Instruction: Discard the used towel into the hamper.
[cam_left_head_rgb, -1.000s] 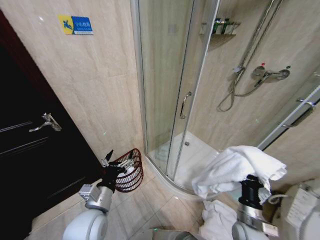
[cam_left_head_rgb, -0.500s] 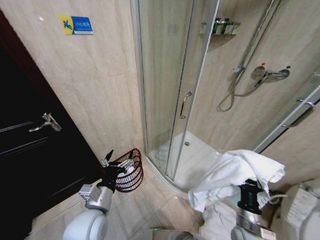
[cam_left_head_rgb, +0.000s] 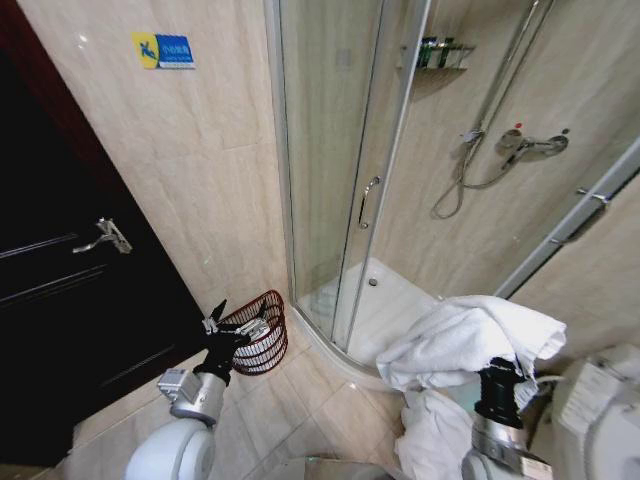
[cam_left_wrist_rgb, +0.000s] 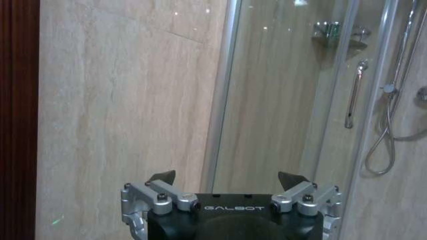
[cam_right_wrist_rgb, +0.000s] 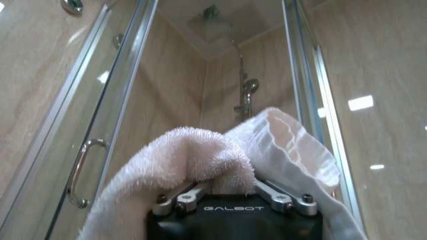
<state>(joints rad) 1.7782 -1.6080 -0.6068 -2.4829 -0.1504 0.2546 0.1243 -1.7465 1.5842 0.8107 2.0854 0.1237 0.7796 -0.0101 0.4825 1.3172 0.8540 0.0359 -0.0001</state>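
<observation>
the right gripper (cam_left_head_rgb: 497, 372) is clamped on a white towel (cam_left_head_rgb: 465, 340), holding it up at the lower right of the head view, in front of the shower door (cam_left_head_rgb: 345, 170). in the right wrist view the gripper (cam_right_wrist_rgb: 230, 187) has its fingers drawn close together with a thick fold of the towel (cam_right_wrist_rgb: 193, 160) pinched between them. the cloth bunches over the top of the gripper and drapes down both sides, so the fingertips are hidden. the towel's long axis runs roughly level across the head view, with its loose ends hanging toward the floor (cam_left_head_rgb: 320, 400). a second heap of white cloth (cam_left_head_rgb: 425, 440) lies on the floor just below it

the left gripper (cam_left_head_rgb: 232, 322) is raised low on the left with its fingers spread wide apart and nothing between them; the left wrist view shows the same gripper (cam_left_wrist_rgb: 228, 176), both fingertips well apart, facing the tiled wall (cam_left_wrist_rgb: 127, 100) and the shower's glass

the hamper (cam_left_head_rgb: 262, 335) sits on the floor against the wall, between the dark door (cam_left_head_rgb: 70, 300) and the shower's corner, just behind the left gripper in the head view. it appears tilted, its open rim turned toward the robot. it is well apart from the towel
</observation>
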